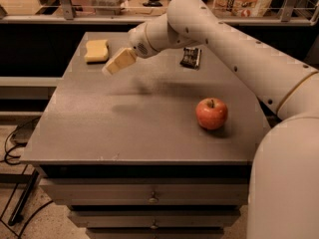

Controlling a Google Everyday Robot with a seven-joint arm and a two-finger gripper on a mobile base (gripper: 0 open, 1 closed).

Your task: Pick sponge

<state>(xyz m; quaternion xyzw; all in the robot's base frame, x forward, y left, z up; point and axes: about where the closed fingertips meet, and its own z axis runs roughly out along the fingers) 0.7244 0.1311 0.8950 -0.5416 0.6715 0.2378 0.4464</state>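
Observation:
The sponge [96,50] is a small yellow block with wavy sides, lying at the far left corner of the grey table [139,128]. My gripper [115,63], with pale cream blocky fingers, hangs above the table just right of and in front of the sponge, apart from it and holding nothing. The white arm reaches in from the right.
A red apple [212,113] sits at the right of the table. A small dark wrapped packet [191,57] lies at the far side, just below the arm in view. Drawers are below the table front. Cables lie on the floor at the left.

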